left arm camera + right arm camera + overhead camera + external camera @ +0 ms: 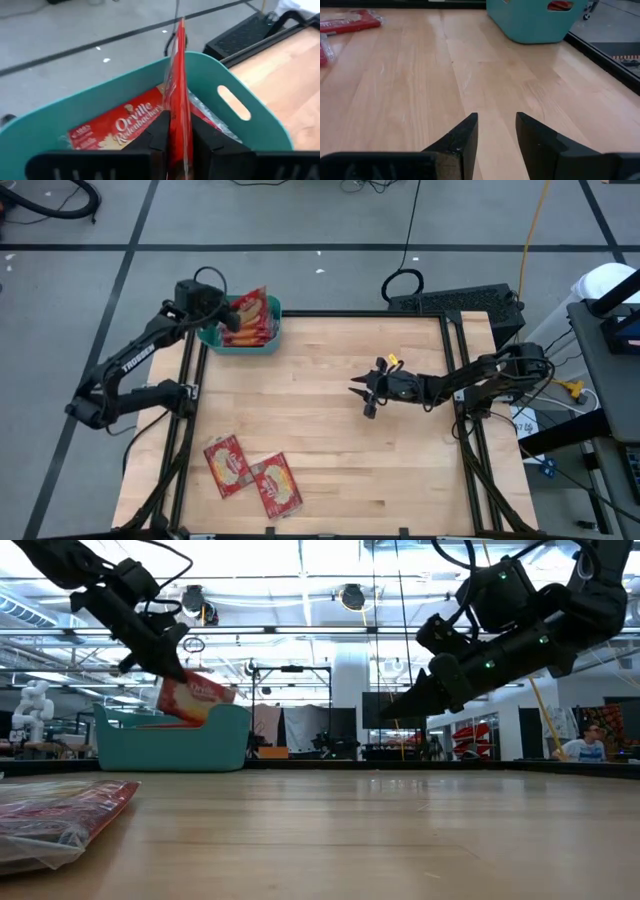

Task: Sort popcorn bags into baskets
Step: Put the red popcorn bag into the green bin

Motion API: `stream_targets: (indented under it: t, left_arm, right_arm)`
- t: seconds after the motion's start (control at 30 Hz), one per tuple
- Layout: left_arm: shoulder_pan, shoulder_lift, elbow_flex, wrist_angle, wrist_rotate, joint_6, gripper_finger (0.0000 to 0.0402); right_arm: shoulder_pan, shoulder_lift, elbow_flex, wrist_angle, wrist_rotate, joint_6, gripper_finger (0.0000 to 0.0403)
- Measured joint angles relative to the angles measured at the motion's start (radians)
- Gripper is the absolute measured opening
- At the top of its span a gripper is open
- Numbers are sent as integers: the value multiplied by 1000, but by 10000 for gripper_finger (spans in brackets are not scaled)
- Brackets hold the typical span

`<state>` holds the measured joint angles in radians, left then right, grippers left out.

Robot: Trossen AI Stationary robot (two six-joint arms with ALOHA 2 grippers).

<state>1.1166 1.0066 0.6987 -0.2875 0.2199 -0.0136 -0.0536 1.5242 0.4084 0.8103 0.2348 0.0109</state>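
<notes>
Pinched edge-on between the left gripper's nearly closed jaws, a red popcorn bag hangs over the teal basket, which already holds other bags, while the right gripper, jaws parted and empty, hovers above the tabletop well apart from the basket.
</notes>
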Motion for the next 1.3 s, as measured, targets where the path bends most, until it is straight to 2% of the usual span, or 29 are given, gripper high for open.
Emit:
stream_targets:
  t: [0.13,0.27,0.53,0.77,1.07,1.3]
  left_arm:
    - [24,15,0,1,30,-1,39]
    - [28,15,0,5,-23,54,40]
    - [28,15,0,4,-133,94,92]
    - [26,15,0,20,-162,90,141]
    - [-25,15,0,171,-302,110,178]
    - [-112,26,-3,130,-309,53,189]
  right_arm:
    - [0,0,-12,32,0,0,126]
    - [-1,0,-15,47,0,-5,126]
    - [-19,0,-15,55,0,-4,126]
    - [-19,0,-15,55,0,4,126]
    - [-19,0,-15,69,-3,4,126]
    - [-19,0,-15,96,-3,4,126]
